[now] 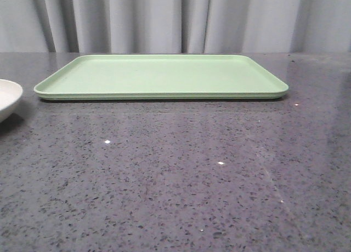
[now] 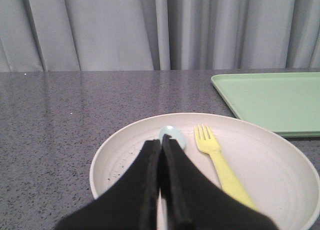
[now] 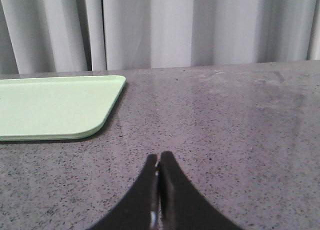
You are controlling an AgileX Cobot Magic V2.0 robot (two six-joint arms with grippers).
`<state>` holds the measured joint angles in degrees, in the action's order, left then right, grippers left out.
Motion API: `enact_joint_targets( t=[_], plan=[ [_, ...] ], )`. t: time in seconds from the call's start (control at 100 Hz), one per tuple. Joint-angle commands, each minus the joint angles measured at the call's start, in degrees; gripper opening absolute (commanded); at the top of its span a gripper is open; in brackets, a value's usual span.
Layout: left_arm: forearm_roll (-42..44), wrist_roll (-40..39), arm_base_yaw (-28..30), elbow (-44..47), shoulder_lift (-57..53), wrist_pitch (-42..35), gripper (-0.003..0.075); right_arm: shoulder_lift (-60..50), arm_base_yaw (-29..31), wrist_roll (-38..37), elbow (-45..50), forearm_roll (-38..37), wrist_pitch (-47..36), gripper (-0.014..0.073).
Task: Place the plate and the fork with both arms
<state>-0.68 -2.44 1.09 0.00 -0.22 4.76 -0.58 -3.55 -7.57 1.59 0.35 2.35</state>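
The left gripper (image 2: pixel 161 145) sits at the bottom centre of the left wrist frame with its jaws pressed together and nothing between them, hanging over the near part of the plate (image 2: pixel 270 155). Just past its tips lies a pale blue utensil (image 2: pixel 174 136), partly hidden by the black fingers, and beside that, toward the right of the frame, the yellow fork (image 2: pixel 216 160) rests inside the plate with its tines pointing toward the curtain (image 2: pixel 100 29). The green tray (image 2: pixel 270 99) fills the right middle of that frame, close to the plate but apart from it.

The right gripper (image 3: pixel 159 165) is likewise closed and empty, at the bottom centre of its frame, over bare counter (image 3: pixel 240 130), with the tray's corner at the left. In the front frame only a sliver of the plate (image 1: pixel 8 98) shows at the left edge, and neither arm is visible.

Nothing is grasped yet, so the step in hand looks like the first approach. To do it well, the left jaws need to open before descending, and the target should be settled: the plate's rim gives a firm edge to pinch, while the fork lies flat and will want the fingers straddling its handle squarely. Taking the fork out first would likely stop it sliding when the plate is lifted. The blue utensil must not be caught by mistake. The tray is the probable destination; I cannot confirm that.
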Motion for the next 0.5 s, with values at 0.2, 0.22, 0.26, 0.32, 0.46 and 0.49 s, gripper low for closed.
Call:
enact_joint_targets(
  t=[0.2, 0.22, 0.26, 0.32, 0.46, 0.49],
  plan=[
    [-0.29, -0.04, 0.04, 0.72, -1.78, -4.76, -0.002, -1.35, 0.41, 0.54, -0.35, -0.71, -4.75, -0.0067],
    [-0.29, -0.04, 0.04, 0.72, -1.78, -4.76, -0.002, -1.35, 0.41, 0.54, -0.35, -0.71, -4.75, -0.0067],
    [-0.29, -0.04, 0.04, 0.72, -1.78, -4.76, -0.002, -1.35, 0.41, 0.54, -0.35, -0.71, -4.75, -0.0067],
    [-0.29, -0.04, 0.04, 0.72, -1.78, -4.76, -0.002, -1.35, 0.41, 0.54, -0.35, -0.71, -4.75, -0.0067],
    [-0.29, -0.04, 0.04, 0.72, -1.78, -4.76, -0.002, -1.35, 0.41, 0.54, -0.35, -0.71, -5.08, -0.0067],
    [-0.29, -0.04, 0.04, 0.72, -1.78, -4.76, -0.002, -1.35, 0.41, 0.54, -0.35, -0.71, -5.16, -0.0067]
  ],
)
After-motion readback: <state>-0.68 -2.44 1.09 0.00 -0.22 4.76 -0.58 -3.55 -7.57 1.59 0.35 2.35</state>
